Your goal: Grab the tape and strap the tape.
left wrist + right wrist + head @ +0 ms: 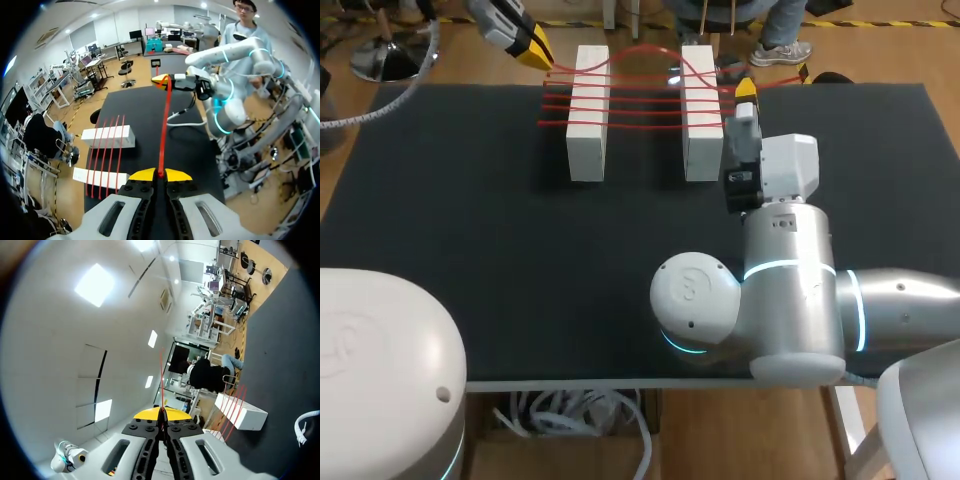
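On the black desk (470,250) stand two white blocks, one (587,112) at about 11 o'clock from the desk's middle and the second block (702,115) at about 1 o'clock, side by side and apart. The red tape (164,127) runs across both in several strands, spanning the gap between them.

The left gripper (538,50) hangs over the far edge of the desk, at 11 o'clock of the first block. In its wrist view its yellow tips are pressed together on the tape, which runs slack from them straight ahead to the other arm's gripper.

The right gripper (746,88) sits just beside the second block, at its 1 o'clock corner. In its own wrist view the fingers are likewise clamped on the tape, a thin red line leading ahead from between the tips.
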Tool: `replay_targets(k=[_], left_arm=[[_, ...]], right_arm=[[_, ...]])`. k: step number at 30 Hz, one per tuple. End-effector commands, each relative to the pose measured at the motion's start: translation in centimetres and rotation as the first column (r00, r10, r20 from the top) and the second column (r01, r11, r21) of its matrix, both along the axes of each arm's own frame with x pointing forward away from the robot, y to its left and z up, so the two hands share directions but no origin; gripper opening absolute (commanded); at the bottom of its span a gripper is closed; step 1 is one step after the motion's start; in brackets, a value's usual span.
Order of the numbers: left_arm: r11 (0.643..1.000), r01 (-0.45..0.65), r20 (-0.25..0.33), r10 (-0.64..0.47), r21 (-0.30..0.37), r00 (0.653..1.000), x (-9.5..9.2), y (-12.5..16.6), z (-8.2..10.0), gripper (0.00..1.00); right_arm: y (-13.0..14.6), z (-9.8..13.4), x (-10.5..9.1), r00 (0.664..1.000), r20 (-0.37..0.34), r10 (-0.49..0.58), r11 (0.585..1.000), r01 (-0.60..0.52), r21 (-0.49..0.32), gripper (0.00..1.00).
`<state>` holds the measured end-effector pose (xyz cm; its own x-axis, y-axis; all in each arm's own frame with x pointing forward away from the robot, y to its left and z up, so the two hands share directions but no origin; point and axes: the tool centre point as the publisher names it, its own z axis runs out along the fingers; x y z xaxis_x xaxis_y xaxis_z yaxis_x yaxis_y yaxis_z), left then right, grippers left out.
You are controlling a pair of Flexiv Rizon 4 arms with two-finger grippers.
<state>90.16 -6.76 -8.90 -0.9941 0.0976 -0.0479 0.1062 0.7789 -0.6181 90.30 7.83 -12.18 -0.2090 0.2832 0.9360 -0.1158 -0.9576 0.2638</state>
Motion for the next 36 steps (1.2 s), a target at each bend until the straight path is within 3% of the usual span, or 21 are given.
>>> replay_targets(k=[1,14,19,26,36], left_arm=[[1.0,0.001,-0.001,-0.001,0.004,1.0,0.0,0.0,0.1,0.0],[1.0,0.001,-0.001,-0.001,0.004,1.0,0.0,0.0,0.1,0.0],[1.0,0.001,-0.001,-0.001,0.004,1.0,0.0,0.0,0.1,0.0],[1.0,0.001,-0.001,-0.001,0.004,1.0,0.0,0.0,0.1,0.0],[1.0,0.001,-0.001,-0.001,0.004,1.0,0.0,0.0,0.1,0.0]], right_arm=[[-0.1,0.2,0.0,1.0,-0.004,0.002,1.0,-0.002,-0.001,0.0],[-0.1,0.2,0.0,1.0,-0.004,0.002,1.0,-0.002,-0.001,0.0],[-0.7,1.6,-0.1,0.998,0.021,-0.059,0.984,0.062,-0.166,0.0],[-1.5,4.2,0.2,0.988,0.089,-0.122,0.913,0.147,-0.381,0.0],[-0.1,7.0,0.2,0.982,0.141,-0.128,0.801,0.186,-0.569,0.0]])
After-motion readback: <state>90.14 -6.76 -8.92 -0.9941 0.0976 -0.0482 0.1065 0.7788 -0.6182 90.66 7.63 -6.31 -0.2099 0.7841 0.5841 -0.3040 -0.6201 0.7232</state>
